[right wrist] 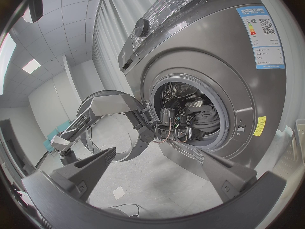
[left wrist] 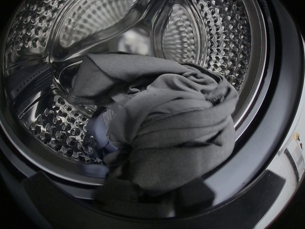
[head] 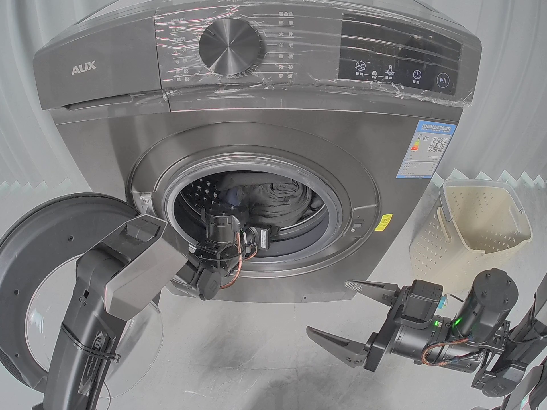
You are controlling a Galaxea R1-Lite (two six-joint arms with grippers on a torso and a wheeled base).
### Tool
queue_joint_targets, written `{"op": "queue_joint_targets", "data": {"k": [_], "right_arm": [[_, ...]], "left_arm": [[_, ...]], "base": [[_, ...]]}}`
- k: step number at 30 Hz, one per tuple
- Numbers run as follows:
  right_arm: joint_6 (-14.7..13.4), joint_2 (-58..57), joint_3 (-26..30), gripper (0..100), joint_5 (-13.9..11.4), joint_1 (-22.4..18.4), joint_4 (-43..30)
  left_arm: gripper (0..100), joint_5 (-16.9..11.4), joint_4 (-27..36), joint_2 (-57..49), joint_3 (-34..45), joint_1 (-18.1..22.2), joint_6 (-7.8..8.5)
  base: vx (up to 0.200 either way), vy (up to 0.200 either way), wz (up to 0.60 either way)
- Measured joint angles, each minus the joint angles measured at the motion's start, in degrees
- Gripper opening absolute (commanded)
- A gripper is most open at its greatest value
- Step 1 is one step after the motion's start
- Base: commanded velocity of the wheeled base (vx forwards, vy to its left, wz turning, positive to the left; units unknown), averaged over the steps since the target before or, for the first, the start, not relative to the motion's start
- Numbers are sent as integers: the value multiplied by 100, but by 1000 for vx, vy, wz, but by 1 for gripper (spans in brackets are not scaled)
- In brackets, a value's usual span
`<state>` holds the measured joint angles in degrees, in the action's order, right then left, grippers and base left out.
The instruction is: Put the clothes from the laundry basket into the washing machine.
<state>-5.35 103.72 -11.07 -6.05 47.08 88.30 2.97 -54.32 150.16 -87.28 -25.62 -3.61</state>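
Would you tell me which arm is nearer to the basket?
Right. The right arm hangs just in front of the basket, apart from it; the left arm ends in the open washer, farther away.

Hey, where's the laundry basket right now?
In the head view, the cream laundry basket stands on the floor at the right side of the washing machine, just beyond the open right claw.

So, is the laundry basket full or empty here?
Empty, as far as visible: the laundry basket has only bare perforated walls inside. The grey clothes lie in the washing machine's drum.
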Motion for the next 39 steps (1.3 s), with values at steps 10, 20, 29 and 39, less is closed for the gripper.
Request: {"op": "queue_joint_targets", "data": {"k": [10, 20, 29, 39], "right_arm": [[-1, 0, -41, 100, 2, 0, 0], [-12, 24, -89, 100, 2, -6, 5], [-20, 69, -139, 100, 0, -11, 9], [-23, 88, -149, 100, 0, -33, 9]], "left_arm": [[0, 224, 65, 99, -789, 27, -68], [0, 578, 89, 616, -2470, 232, -95], [0, 622, 67, 839, -2721, 418, -104], [100, 628, 98, 863, -2732, 369, -161]], "base": [[0, 0, 0], [0, 0, 0], [0, 0, 0], [0, 0, 0]]}}
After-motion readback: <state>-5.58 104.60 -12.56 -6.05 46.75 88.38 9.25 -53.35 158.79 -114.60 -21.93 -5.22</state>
